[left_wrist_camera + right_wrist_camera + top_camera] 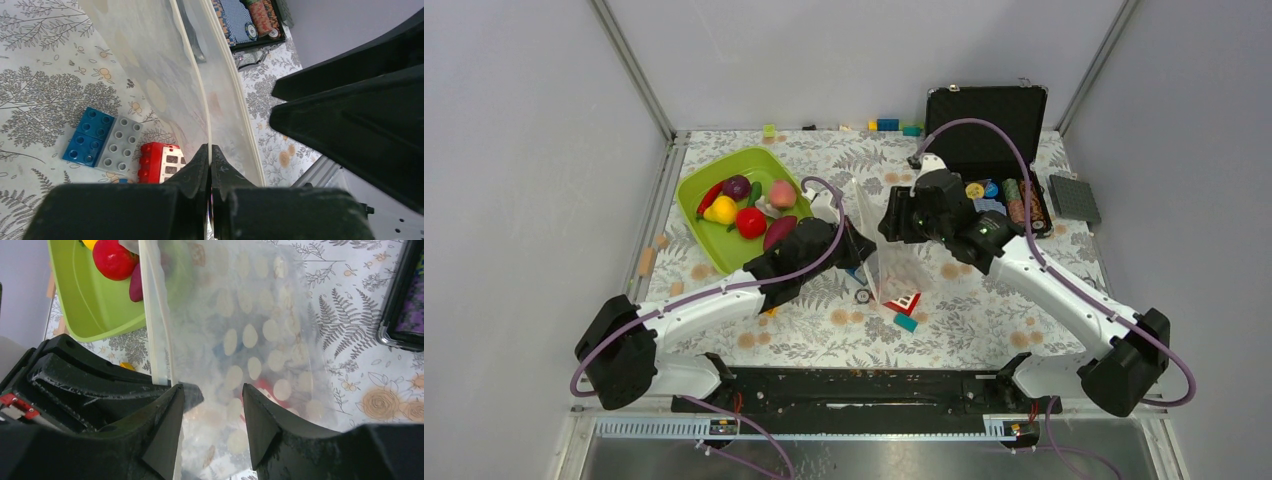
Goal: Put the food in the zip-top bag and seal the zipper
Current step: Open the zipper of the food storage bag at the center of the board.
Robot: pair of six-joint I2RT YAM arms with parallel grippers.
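The zip-top bag (879, 245) stands upright on edge at mid-table and looks empty. My left gripper (852, 243) is shut on one lip of its mouth; in the left wrist view the jaws (210, 150) pinch the whitish zipper strip (202, 95). My right gripper (892, 224) is open at the bag's other side. In the right wrist view (212, 395) the dotted face of the bag (250, 315) fills the gap between the fingers. The food lies in the lime-green tub (694, 180): lemon (721, 209), purple onion (736, 186), peach (782, 193), a red piece (751, 222) and a dark red piece (779, 232).
An open black case (989, 115) with poker chips (1014, 200) stands behind the right arm. A grey stud plate (1075, 197) lies to its right. Loose blocks lie near the bag: red-white (904, 300), teal (906, 322), blue (87, 135) and grey (119, 145). More blocks (887, 125) line the back edge.
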